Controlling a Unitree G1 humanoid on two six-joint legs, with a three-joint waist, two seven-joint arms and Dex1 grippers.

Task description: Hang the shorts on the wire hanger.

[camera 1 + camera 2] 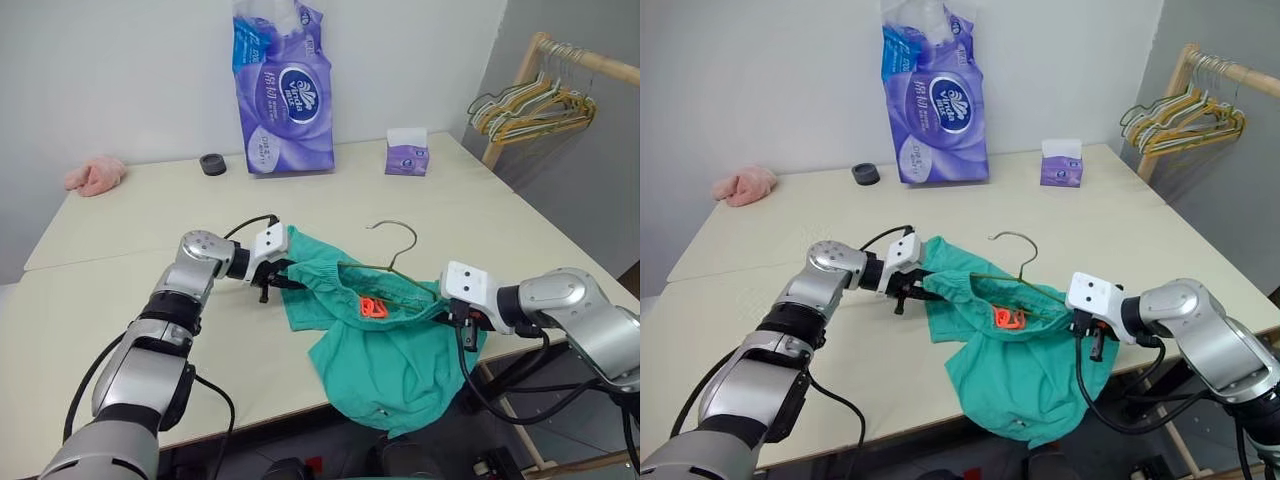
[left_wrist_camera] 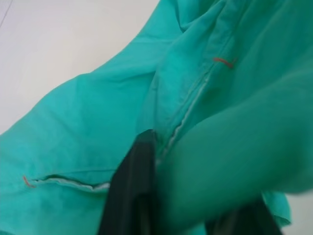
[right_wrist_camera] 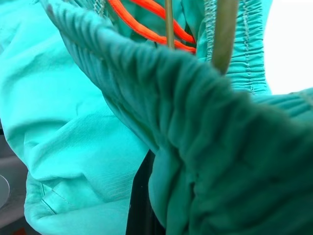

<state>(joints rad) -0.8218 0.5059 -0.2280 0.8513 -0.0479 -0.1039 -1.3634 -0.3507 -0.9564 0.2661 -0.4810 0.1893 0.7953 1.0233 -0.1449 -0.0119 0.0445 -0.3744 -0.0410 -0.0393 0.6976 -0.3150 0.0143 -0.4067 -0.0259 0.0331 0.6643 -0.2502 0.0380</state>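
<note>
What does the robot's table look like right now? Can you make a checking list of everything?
Surface: pale beige table, two tops joined by a seam.
Job's things: teal-green fabric shorts lie at the front edge, partly hanging over it; thin olive wire hanger is inside the waistband, hook sticking out; orange drawstring at the waistband.
Clutter: purple tissue pack, small purple tissue box, black tape roll, pink cloth, all at the far side.
Grippers: left gripper shut on the shorts' left side; right gripper shut on the waistband's right end.
Cables: black cable loops under the right arm.
Surroundings: wooden rack with spare hangers, white wall.
</note>
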